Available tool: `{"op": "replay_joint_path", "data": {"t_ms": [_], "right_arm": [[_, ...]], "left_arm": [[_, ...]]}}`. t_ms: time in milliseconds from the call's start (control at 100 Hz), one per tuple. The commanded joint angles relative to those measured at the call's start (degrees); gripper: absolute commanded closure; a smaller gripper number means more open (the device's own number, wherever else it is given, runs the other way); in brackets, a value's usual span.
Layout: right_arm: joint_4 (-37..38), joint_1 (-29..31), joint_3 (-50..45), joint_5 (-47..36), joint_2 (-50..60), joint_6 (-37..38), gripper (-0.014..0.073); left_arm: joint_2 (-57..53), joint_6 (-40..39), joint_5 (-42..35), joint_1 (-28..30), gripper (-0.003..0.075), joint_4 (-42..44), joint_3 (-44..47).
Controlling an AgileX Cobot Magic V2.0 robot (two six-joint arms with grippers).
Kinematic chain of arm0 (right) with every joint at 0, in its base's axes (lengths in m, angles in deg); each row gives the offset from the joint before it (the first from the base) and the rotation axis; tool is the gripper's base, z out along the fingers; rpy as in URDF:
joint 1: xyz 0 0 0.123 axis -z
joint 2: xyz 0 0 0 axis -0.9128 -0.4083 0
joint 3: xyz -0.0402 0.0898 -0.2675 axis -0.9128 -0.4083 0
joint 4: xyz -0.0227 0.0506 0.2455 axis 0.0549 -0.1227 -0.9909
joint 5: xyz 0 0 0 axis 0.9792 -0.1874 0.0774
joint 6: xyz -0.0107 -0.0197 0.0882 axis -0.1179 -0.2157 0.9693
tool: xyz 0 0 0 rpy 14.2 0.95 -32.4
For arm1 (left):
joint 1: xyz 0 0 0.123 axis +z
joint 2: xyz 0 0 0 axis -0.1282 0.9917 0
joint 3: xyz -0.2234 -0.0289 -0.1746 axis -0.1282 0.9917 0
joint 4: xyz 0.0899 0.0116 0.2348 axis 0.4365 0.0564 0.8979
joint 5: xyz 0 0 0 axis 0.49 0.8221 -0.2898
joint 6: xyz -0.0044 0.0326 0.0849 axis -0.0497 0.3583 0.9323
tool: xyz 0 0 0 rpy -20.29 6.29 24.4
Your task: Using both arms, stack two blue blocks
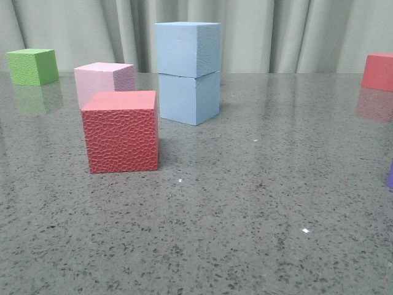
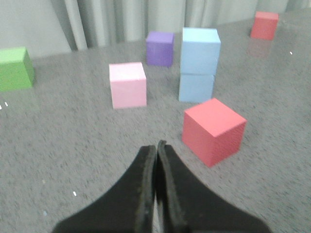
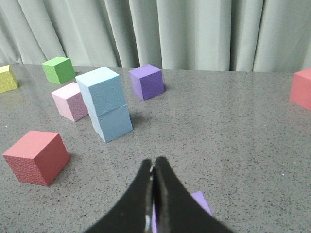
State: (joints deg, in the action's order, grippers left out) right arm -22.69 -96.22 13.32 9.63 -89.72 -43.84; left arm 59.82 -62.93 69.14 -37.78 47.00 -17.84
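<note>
Two pale blue blocks stand stacked at the back middle of the table: the upper one (image 1: 187,48) rests on the lower one (image 1: 189,97), turned slightly. The stack also shows in the left wrist view, upper (image 2: 200,50) and lower (image 2: 196,87), and in the right wrist view, upper (image 3: 101,91) and lower (image 3: 112,124). My left gripper (image 2: 157,144) is shut and empty, high over the table, well short of the stack. My right gripper (image 3: 153,161) is shut and empty, also away from the stack. Neither gripper shows in the front view.
A red cube (image 1: 121,130) sits in front of a pale pink cube (image 1: 104,82). A green cube (image 1: 33,66) is at the back left, another red cube (image 1: 378,71) at the back right. A purple cube (image 3: 146,81) stands behind the stack; a lilac cube (image 3: 201,203) lies under my right gripper.
</note>
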Motion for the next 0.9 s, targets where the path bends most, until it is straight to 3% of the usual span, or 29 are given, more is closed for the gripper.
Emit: {"op": "replay_joint_path", "data": {"t_ms": [0,120,310,660,890], "right_arm": [[1.22,0.05,1.44,-4.55,-0.54,-0.45,0.0662],[1.22,0.05,1.44,-4.55,-0.54,-0.45,0.0662],[1.22,0.05,1.44,-4.55,-0.54,-0.45,0.0662],[1.22,0.05,1.44,-4.55,-0.54,-0.45,0.0662],[1.22,0.05,1.44,-4.47,-0.54,-0.45,0.0662]], "left_arm": [[-0.37,-0.37,-11.69,1.10,0.0739,3.17,1.74],[-2.84,-0.37,-22.47,5.51,0.0739,3.28,7.91],[-8.56,0.02,-31.62,13.32,0.0739,3.04,18.22],[-16.57,4.82,-34.74,25.02,0.0739,-4.31,30.18],[-16.57,4.96,-34.21,26.73,0.0739,-4.66,32.85]]}}
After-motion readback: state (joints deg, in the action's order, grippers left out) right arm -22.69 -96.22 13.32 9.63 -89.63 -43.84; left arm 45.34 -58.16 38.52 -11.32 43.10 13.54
